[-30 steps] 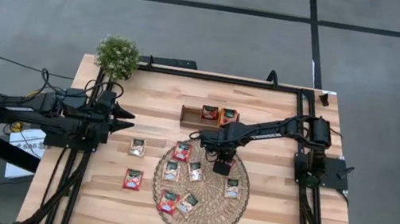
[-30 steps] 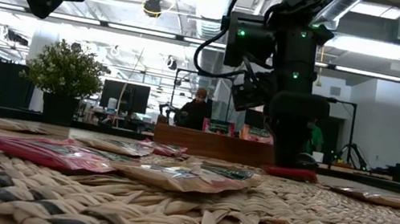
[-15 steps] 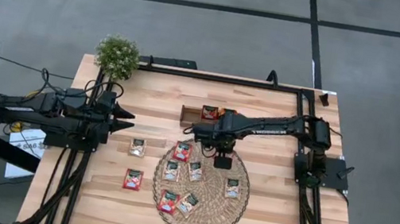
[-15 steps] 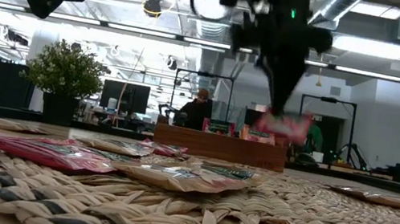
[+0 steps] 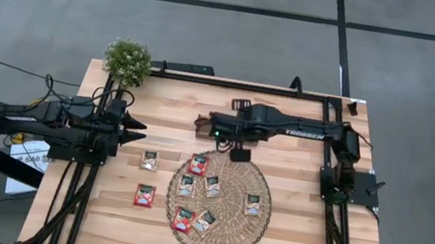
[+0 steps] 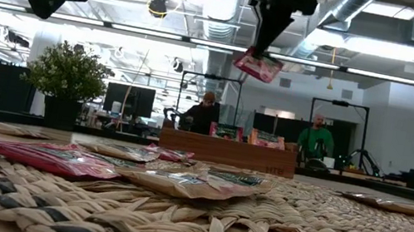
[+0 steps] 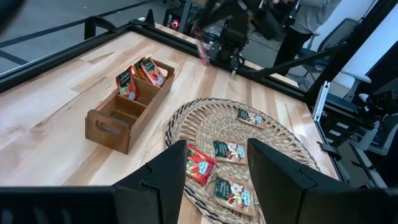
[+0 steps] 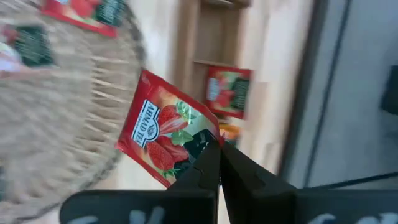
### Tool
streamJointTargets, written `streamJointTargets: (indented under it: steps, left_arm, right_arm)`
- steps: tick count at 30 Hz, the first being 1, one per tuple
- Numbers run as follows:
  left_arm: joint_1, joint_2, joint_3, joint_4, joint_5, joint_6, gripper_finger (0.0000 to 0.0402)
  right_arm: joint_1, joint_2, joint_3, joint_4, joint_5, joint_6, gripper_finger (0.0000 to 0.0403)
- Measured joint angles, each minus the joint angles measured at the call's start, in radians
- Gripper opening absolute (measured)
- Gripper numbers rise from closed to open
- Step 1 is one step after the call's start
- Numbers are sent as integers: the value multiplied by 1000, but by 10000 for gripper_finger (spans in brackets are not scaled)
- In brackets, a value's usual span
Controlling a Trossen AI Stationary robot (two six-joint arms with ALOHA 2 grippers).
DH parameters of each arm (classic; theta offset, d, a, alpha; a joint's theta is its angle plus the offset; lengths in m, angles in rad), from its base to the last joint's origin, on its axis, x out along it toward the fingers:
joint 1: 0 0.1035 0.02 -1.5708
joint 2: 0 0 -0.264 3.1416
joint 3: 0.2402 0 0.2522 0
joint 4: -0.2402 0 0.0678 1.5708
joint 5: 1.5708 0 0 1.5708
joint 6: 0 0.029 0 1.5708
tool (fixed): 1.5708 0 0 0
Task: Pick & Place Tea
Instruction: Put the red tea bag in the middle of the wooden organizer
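Woven mat (image 5: pixel 225 215), table's near centre: six tea sachets (image 5: pixel 204 221) lying flat. Two more sachets (image 5: pixel 144 195) on bare wood at its 9 o'clock. Left gripper (image 5: pixel 135 131), 9 o'clock edge: fingers apart, empty. Right gripper (image 8: pixel 214 163), aloft at mat's 12 o'clock: clenched on one red sachet (image 8: pixel 163 135). Beyond it, wooden tray (image 7: pixel 127 113) holding sachets.

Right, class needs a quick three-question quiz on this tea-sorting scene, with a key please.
1. True or false: the right pincer is shut on a red sachet.
2. Which holds sachets already: A) wooden tray B) plant pot?
3. Fill in: the left pincer is ____, beside the wicker mat.

Key: 1 true; 2 A; 3 open.
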Motion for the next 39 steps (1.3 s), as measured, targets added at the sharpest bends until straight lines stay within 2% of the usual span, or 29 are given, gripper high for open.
streamJointTargets:
  steps: [10,15,19,30,39]
  left_arm:
    - [0,0,0,0,0,-1,161]
    - [0,0,0,0,-8,-8,161]
    - [0,1,0,1,-8,-13,161]
    - [0,2,0,0,-9,-19,161]
    - [0,2,0,0,-9,-19,161]
  right_arm:
    - [-89,58,-1,91,63,-194,0]
    - [-95,120,3,169,140,-337,0]
    - [-95,158,4,193,155,-400,0]
    - [-99,256,0,208,188,-483,0]
    - [-120,271,0,215,190,-497,0]
